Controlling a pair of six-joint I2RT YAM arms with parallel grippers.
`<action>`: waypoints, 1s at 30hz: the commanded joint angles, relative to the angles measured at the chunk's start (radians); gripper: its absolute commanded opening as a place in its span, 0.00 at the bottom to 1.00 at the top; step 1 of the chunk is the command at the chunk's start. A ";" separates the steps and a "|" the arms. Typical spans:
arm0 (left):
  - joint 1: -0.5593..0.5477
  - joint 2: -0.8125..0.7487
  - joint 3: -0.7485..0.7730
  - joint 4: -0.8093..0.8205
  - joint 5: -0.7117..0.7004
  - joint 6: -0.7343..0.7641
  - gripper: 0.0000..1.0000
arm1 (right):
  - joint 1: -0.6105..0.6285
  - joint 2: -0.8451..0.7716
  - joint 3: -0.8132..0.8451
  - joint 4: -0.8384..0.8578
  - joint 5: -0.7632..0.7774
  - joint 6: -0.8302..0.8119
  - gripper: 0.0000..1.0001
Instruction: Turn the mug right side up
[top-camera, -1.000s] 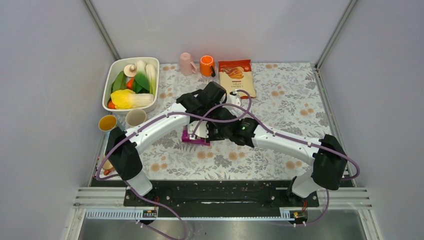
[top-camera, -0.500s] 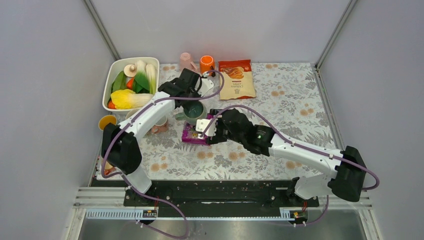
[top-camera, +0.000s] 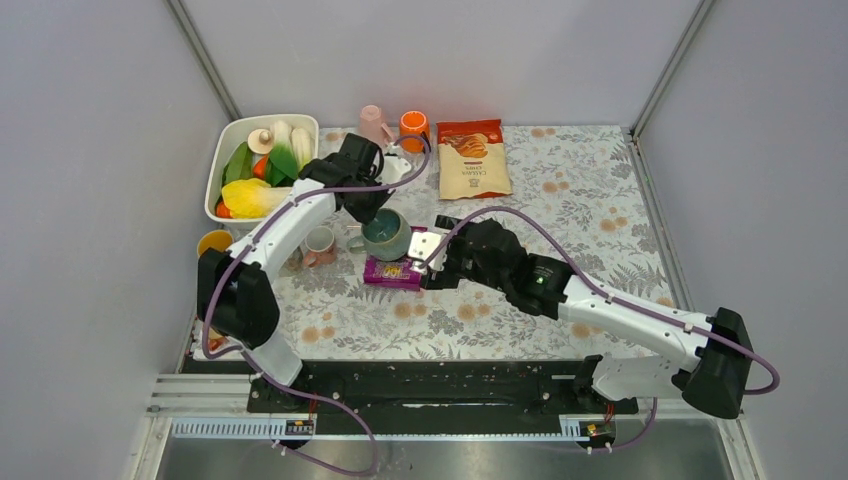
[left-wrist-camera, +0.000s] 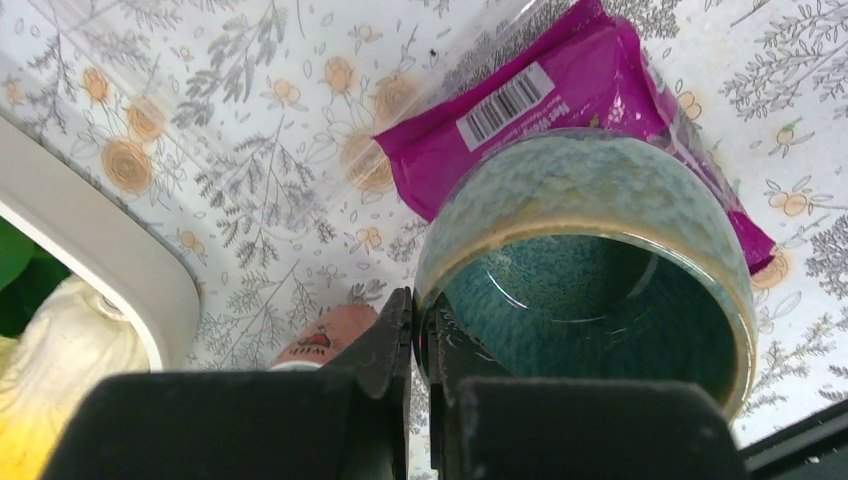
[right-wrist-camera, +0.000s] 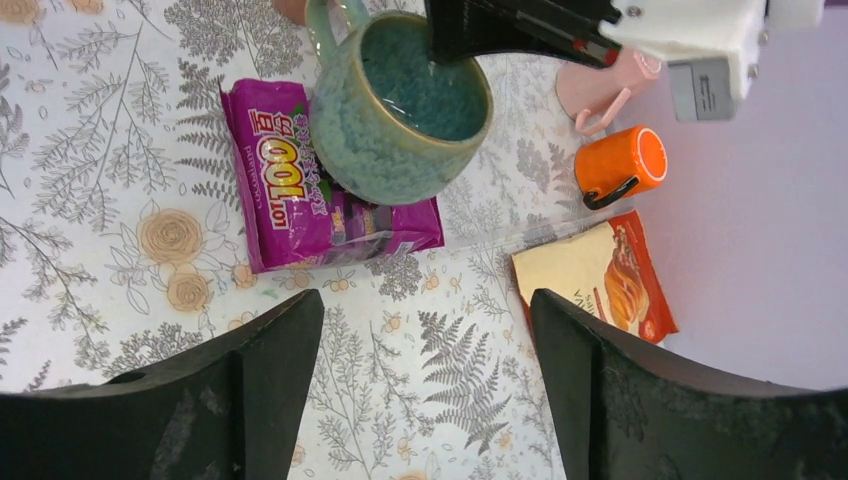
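The mug (top-camera: 387, 235) is glazed green with a teal inside, and its mouth faces up, a little tilted. It sits over the far end of a purple snack packet (top-camera: 392, 272); whether it touches the packet is not clear. My left gripper (top-camera: 372, 212) is shut on the mug's rim, one finger inside and one outside, as the left wrist view shows at the gripper (left-wrist-camera: 422, 305) and mug (left-wrist-camera: 585, 200). My right gripper (top-camera: 428, 256) stands open just right of the mug. In its own view the gripper (right-wrist-camera: 425, 300) holds nothing and the mug (right-wrist-camera: 395, 120) lies ahead.
A white tray (top-camera: 225, 150) of vegetables stands at the back left. A pink cup (top-camera: 373, 125), an orange mug (top-camera: 414, 130) and an orange snack bag (top-camera: 473, 157) line the back. A small pink mug (top-camera: 320, 243) and a yellow cup (top-camera: 214, 245) are under the left arm.
The right gripper has opened, let go of the mug and risen. The left gripper has shut on the mug's rim and moved left with it.
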 joint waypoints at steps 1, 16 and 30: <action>0.026 -0.127 0.034 -0.009 0.095 -0.025 0.00 | -0.039 -0.043 -0.015 0.053 -0.064 0.128 0.85; 0.230 -0.495 -0.344 -0.213 -0.044 0.095 0.00 | -0.069 -0.047 -0.047 0.085 -0.059 0.175 0.85; 0.743 -0.612 -0.641 0.017 -0.125 0.321 0.00 | -0.070 -0.052 -0.057 0.100 -0.076 0.180 0.85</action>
